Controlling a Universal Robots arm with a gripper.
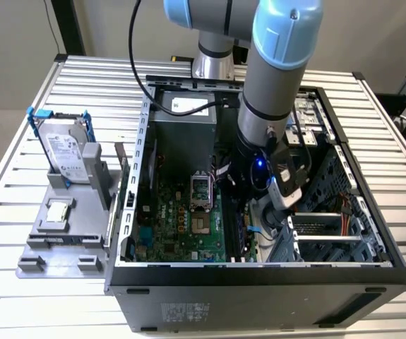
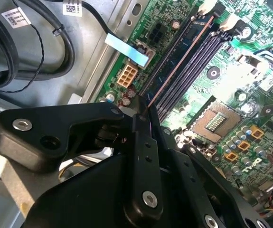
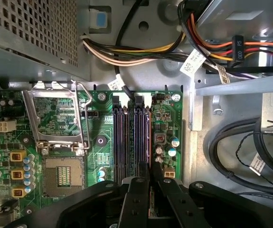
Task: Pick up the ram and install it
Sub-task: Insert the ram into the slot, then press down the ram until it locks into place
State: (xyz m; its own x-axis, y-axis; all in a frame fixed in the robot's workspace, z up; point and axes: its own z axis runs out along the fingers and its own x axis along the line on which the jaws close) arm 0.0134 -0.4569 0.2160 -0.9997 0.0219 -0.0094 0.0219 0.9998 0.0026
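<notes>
My gripper point(image 1: 243, 215) reaches down into the open computer case point(image 1: 372, 265), over the green motherboard point(image 1: 181, 219). In both wrist views its black fingers point(image 3: 138, 190) are pressed close together on the ram point(image 2: 181, 59). The ram is a long thin stick seen edge-on. It runs along the row of black memory slots point(image 3: 119, 137), over the slot nearest the board's edge point(image 3: 148, 147). I cannot tell whether it sits in that slot or just above it. White latches point(image 3: 144, 99) mark the slots' far ends.
An open CPU socket point(image 3: 62, 175) and its raised metal frame point(image 3: 55, 118) lie beside the slots. Cable bundles point(image 3: 141, 52) and black hoses point(image 3: 240, 156) crowd the case. Outside, a silver hard drive point(image 1: 68, 152) and a small square chip point(image 1: 58, 212) rest on a grey fixture.
</notes>
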